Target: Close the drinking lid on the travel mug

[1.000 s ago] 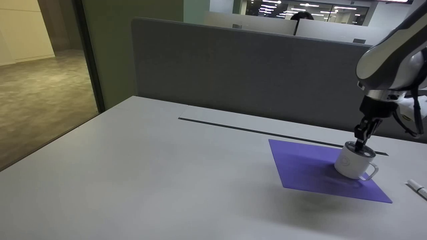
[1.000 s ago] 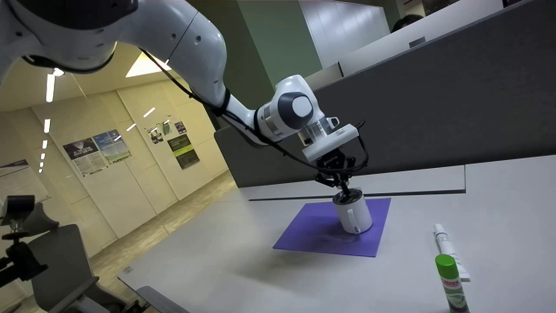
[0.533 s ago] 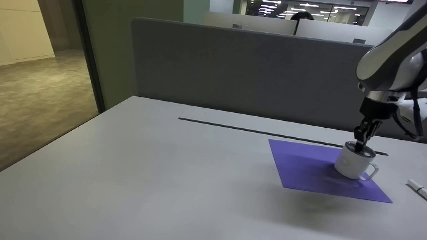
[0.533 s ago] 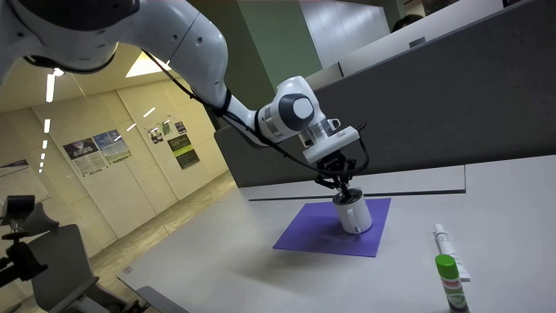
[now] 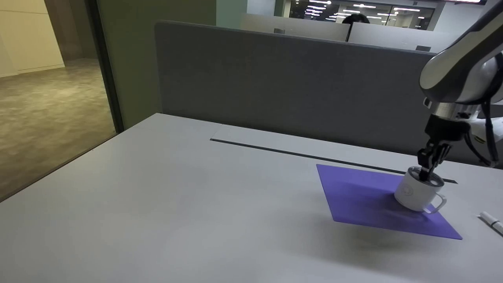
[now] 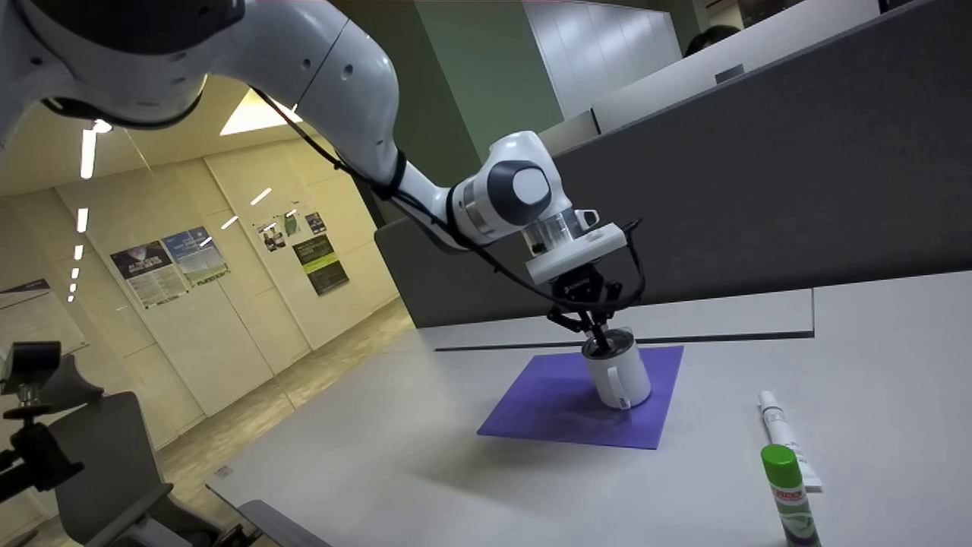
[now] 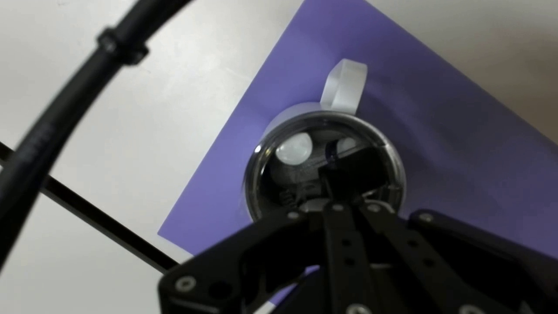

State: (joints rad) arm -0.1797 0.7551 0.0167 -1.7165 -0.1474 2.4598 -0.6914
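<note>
The white travel mug stands upright on the purple mat in both exterior views (image 5: 410, 194) (image 6: 626, 380). Its handle (image 7: 348, 87) shows in the wrist view, pointing to the top of the picture. The mug's dark round lid (image 7: 283, 174) faces up inside a shiny rim; the gripper hides its lower part. My gripper (image 7: 342, 179) has its fingers together, and the tips are down at the lid, right of its middle. In both exterior views the fingers (image 5: 424, 176) (image 6: 602, 346) reach the lid from above. Whether the tips pinch the lid's tab is too dark to tell.
The purple mat (image 6: 562, 414) lies on a white table (image 5: 177, 204) with a dark slot behind it. A grey partition (image 5: 275, 86) stands at the back. A white tube (image 6: 782, 429) and a green-capped bottle (image 6: 790, 494) are right of the mat. A black cable (image 7: 56, 109) crosses the wrist view.
The gripper has shifted slightly at the lid, with its wrist tilting a little. The mug has shifted very slightly with it. The fingers stay together.
</note>
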